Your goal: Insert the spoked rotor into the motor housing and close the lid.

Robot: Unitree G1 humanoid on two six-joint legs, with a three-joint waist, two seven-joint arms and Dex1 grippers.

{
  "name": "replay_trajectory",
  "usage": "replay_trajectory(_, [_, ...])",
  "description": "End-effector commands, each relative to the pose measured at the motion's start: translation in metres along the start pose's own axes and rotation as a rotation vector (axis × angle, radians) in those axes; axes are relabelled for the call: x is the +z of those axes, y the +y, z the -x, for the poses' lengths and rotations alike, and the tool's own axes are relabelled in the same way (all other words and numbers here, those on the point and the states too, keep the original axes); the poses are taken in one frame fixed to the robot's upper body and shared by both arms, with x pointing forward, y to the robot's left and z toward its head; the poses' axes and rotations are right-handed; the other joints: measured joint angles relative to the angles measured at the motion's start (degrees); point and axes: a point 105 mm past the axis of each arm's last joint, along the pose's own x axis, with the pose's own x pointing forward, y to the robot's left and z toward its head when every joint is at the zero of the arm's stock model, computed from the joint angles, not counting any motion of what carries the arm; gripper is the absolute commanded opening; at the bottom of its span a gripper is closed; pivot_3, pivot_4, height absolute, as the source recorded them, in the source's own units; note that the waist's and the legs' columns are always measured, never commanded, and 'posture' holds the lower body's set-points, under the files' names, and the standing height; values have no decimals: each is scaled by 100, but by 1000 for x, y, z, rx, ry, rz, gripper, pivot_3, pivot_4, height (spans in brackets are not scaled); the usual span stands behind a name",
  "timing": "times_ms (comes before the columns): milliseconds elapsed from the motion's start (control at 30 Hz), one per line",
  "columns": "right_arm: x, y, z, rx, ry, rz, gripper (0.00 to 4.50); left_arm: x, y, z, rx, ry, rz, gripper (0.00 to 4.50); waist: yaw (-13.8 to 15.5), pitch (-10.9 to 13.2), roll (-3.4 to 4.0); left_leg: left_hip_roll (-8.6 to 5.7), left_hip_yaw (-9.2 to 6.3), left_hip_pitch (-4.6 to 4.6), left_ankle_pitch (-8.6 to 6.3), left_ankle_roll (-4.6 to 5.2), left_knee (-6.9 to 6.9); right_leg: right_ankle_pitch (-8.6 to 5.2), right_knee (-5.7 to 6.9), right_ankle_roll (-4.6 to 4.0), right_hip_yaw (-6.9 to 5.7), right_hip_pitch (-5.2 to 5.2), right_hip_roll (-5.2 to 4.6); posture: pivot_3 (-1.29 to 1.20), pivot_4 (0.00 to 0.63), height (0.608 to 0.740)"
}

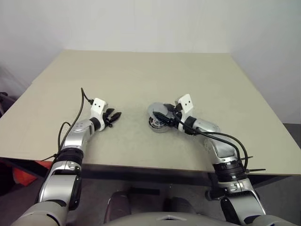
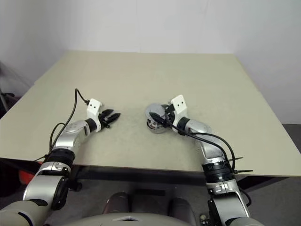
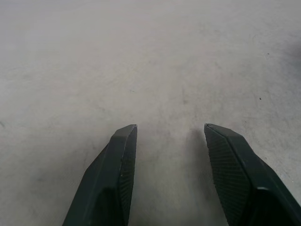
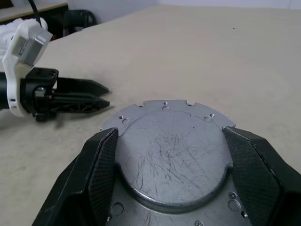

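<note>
My right gripper [image 1: 165, 114] is shut on the lid [image 4: 171, 155], a grey round metal cap with a notched edge and a scratched solid face; one finger sits on each side of it. The lid [image 1: 156, 111] hangs tilted just above the motor housing [image 1: 159, 125], a silver-rimmed puck on the table near its front middle. The spoked rotor is hidden. To the left of the housing, my left gripper [image 1: 115, 116] stands open over bare table with nothing between its fingers [image 3: 124, 155]. It points toward the housing and also appears in the right wrist view as the left gripper [image 4: 101, 96].
The beige table [image 1: 141, 70] stretches wide behind and beside the housing. Its front edge runs close under both forearms. Black cables loop off both wrists. A white wall stands behind the table.
</note>
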Motion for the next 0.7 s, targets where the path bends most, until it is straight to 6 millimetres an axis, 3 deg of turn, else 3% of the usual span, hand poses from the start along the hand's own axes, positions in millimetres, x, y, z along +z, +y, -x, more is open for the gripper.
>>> replay_trajectory(33, [15, -2, 6, 15, -40, 66, 3086, 13, 2, 1, 0, -33, -35, 2434, 0, 0, 0, 0, 0, 0, 0, 0, 0, 0, 0, 0, 0, 0, 0, 0, 0, 740])
replay_trajectory(700, [-10, -4, 16, 17, 62, 104, 3086, 14, 2, 0, -4, -28, -41, 2434, -3, 0, -1, 0, 0, 1, 0, 1, 2, 0, 0, 1, 0, 0, 0, 0, 0, 740])
